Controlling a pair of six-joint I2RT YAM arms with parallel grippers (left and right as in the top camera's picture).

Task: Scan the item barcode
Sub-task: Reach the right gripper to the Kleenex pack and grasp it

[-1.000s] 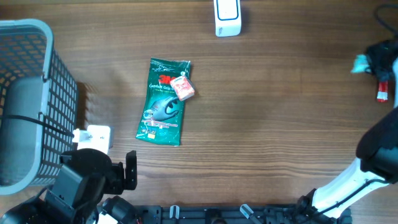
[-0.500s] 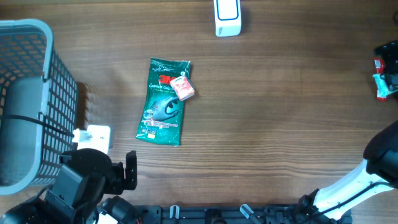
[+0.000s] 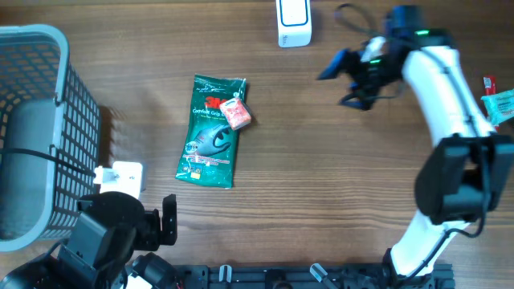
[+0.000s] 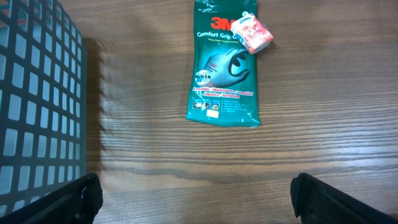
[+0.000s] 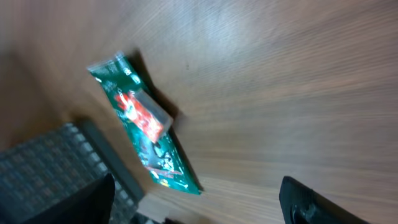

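**Right arm now over the far table; item not yet picked up**

Nearest me, the left gripper [image 4: 194,190] hangs over the near-left part of the table [image 3: 321,201], beside the grey basket [image 3: 32,32]. Its jaws are spread wide and empty.

Further out, left of centre, the green glove packet [image 3: 211,132] lies flat with its printed face up. A small red-and-white box [image 3: 235,113] rests on its far right corner. I can make out no barcode on either from here.

Beyond and to the right, the right gripper [image 3: 340,87] hovers above bare wood, well apart from the packet. Its jaws are released with nothing between them. At the far edge stands a white device [image 3: 293,22], which I take to be the scanner.

Risks, in my judgement:
- The packet lies flat, so a pinch may slip off the film or scrape the table.
- Lifting the packet would tip the loose box off.
- If the code is on the underside, a first pass at the white device would read nothing.
- The right forearm is near that device and could knock it.

A second ago the right arm was at the right table edge, about a teal item [image 3: 499,104]. It has since swung inward to far centre. The packet, box, white device and left arm are unmoved.
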